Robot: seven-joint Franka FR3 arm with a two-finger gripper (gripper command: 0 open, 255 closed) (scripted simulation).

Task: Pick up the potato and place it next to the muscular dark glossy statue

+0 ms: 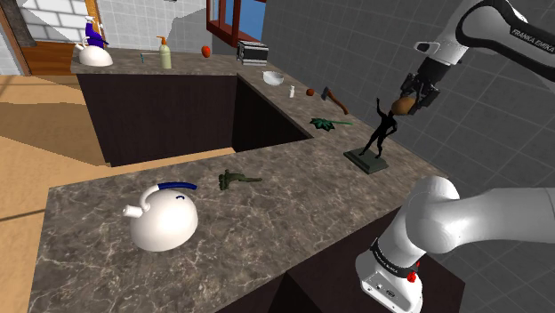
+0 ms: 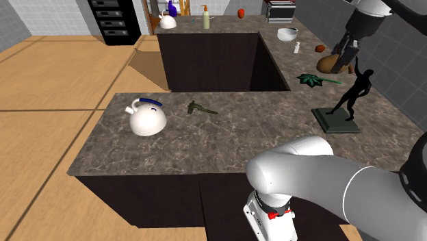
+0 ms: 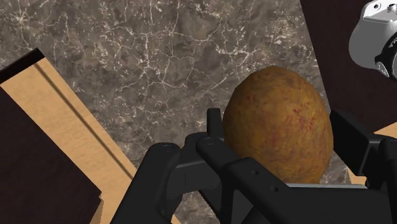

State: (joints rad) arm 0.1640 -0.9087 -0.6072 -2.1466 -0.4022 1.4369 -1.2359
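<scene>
While clasped in the tool (image 1: 408,103), the potato (image 3: 280,124) hangs aloft at right of the shoulder view, near the raised arm of the dark statue (image 1: 381,133). Handling: lower onto bare tabletop (image 1: 302,173) beside the statue's base, clear of that arm. Release only once seated, as it may roll.

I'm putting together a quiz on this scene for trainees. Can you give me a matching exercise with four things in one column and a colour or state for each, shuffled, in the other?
Things:
1. potato
2. statue
3. kettle
4. leaf

Descriptions:
A. white and blue
B. green, lying flat on the counter
C. clasped in the gripper
D. dark, standing upright

Pairs: 1-C, 2-D, 3-A, 4-B
</scene>
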